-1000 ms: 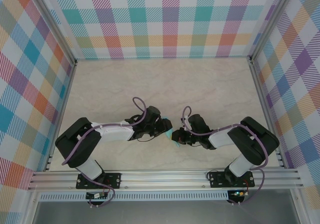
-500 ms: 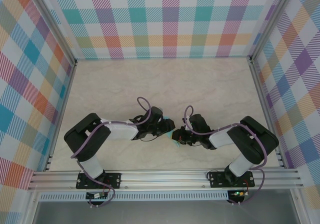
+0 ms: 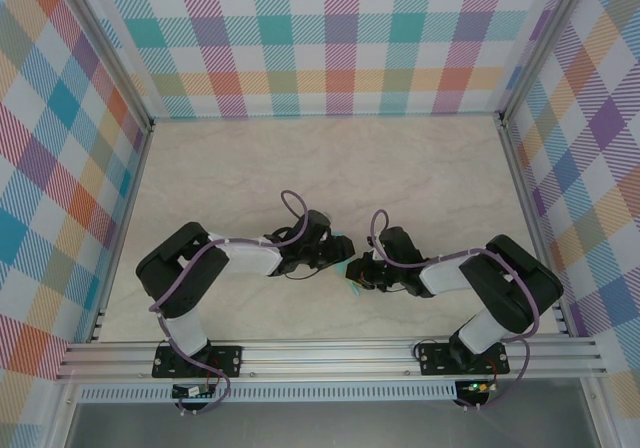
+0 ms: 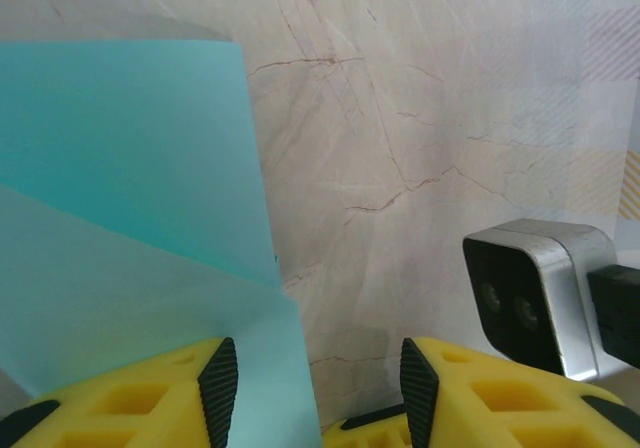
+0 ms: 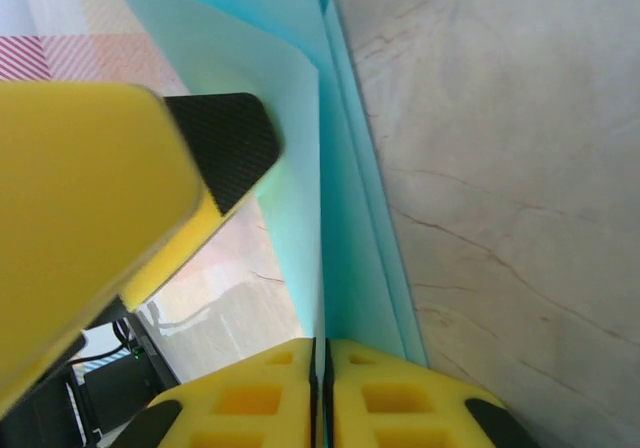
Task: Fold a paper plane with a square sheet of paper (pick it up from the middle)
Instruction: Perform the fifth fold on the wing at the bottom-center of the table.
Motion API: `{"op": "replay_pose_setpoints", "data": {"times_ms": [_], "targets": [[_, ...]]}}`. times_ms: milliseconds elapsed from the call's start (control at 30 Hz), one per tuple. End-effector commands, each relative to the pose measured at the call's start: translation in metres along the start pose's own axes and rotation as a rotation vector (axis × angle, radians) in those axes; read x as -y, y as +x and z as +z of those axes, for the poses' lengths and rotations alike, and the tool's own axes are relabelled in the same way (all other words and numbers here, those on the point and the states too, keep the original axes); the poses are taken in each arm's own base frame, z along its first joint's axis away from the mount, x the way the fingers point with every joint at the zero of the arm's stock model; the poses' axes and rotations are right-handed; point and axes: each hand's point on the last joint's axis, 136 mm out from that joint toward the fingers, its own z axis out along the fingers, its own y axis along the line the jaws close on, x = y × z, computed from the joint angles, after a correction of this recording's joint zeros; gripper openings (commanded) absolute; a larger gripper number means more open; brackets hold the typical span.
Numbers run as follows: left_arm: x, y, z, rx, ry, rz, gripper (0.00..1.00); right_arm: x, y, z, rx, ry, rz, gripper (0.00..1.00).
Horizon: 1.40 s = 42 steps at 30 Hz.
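The turquoise square sheet of paper (image 5: 350, 228) is folded into layers and stands on edge, with my right gripper (image 5: 322, 353) shut on its fold. Whether it has the shape of a paper plane cannot be told. In the top view the paper (image 3: 346, 247) shows as a small teal patch between the two wrists, near the table's front middle. My left gripper (image 4: 318, 368) is open, and a flap of the sheet (image 4: 130, 168) lies against its left pad, with bare table across the rest of the gap. From above, the left gripper (image 3: 336, 255) and right gripper (image 3: 358, 271) almost meet.
The marble tabletop (image 3: 330, 163) stretches away behind the arms, walled by plaid panels (image 3: 330, 38). The right arm's silver wrist camera (image 4: 530, 298) sits close to my left fingers. The left gripper's yellow finger (image 5: 100, 188) hangs beside the sheet.
The left arm has swung right and forward, bringing its gripper up against the paper. The right arm and the sheet it holds have barely moved.
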Motion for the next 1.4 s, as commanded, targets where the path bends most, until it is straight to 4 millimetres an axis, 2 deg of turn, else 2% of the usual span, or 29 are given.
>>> {"op": "replay_pose_setpoints", "data": {"times_ms": [0,67,167,267,333,467,667,800,933,1167,1367], "targets": [[0.023,-0.016,-0.029,0.075,0.061,0.034,0.53,0.015,0.004,-0.003,-0.017,0.038,0.038,0.07],[0.027,-0.025,-0.048,0.136,0.05,0.044,0.56,0.006,0.002,-0.004,-0.021,-0.008,0.033,0.03],[0.012,-0.032,-0.068,0.22,-0.008,0.006,0.62,-0.006,0.0,-0.008,-0.011,-0.058,0.025,0.0],[-0.003,-0.031,-0.073,0.245,-0.043,-0.031,0.64,-0.016,-0.002,-0.014,0.005,-0.096,0.012,0.0],[-0.006,-0.027,-0.071,0.233,-0.035,-0.042,0.63,-0.022,-0.002,-0.018,0.008,-0.116,0.006,0.01],[0.005,-0.021,-0.058,0.183,0.026,-0.031,0.63,-0.024,-0.004,-0.023,0.022,-0.15,0.049,0.02],[0.018,-0.018,-0.04,0.141,0.101,-0.014,0.62,-0.018,-0.004,-0.023,0.021,-0.134,0.087,0.04],[0.018,-0.019,-0.034,0.142,0.106,-0.012,0.62,-0.013,-0.003,-0.023,0.019,-0.12,0.099,0.04],[0.025,-0.017,-0.031,0.134,0.149,-0.005,0.62,-0.009,-0.003,-0.021,0.013,-0.105,0.105,0.04],[0.024,-0.018,-0.029,0.136,0.145,-0.003,0.62,-0.002,-0.002,-0.019,0.005,-0.088,0.121,0.05],[0.021,-0.016,-0.015,0.113,0.139,-0.002,0.61,-0.001,-0.003,-0.018,0.005,-0.09,0.125,0.05]]}}
